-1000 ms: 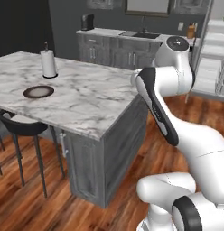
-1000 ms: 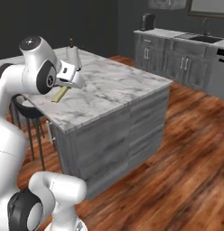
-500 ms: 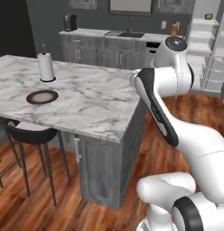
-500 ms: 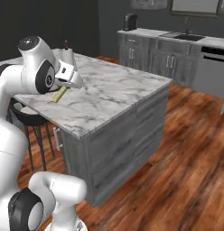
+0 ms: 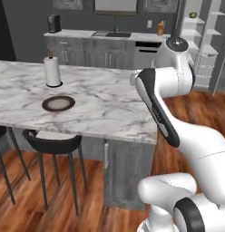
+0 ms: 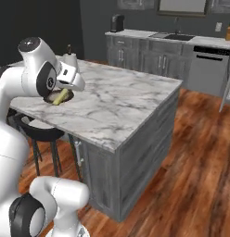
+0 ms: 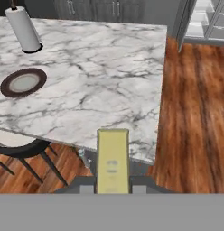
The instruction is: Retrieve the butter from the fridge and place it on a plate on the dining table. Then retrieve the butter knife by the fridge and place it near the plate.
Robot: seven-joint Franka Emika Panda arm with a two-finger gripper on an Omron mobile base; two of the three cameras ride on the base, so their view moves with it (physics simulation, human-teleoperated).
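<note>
My gripper (image 7: 113, 182) is shut on the butter (image 7: 113, 160), a pale-yellow stick that points away from the hand. It hangs over the near edge of the dining table (image 7: 100, 76), close to the table's right corner. From the right base the butter (image 6: 62, 96) juts from the gripper (image 6: 66, 94) above the marble top (image 6: 121, 102). The plate (image 7: 23, 82), brown-rimmed and bare, lies far to the left on the table (image 5: 110, 104), a little in front of the paper-towel roll. It is also in the left base view as the plate (image 5: 58, 103). The fridge stands open at the back right; the butter knife is out of view.
A paper-towel roll (image 5: 52, 71) stands behind the plate. Black stools (image 5: 53, 140) are tucked under the table's near side. Grey cabinets with a sink (image 5: 110, 45) line the back wall, with the open fridge's white shelves (image 5: 200, 45) at the right. Wooden floor (image 7: 195, 113) lies right of the table.
The whole picture has shifted, so the base has moved: the table now lies broader and more side-on, with the plate nearer. The gripper stays shut on the butter.
</note>
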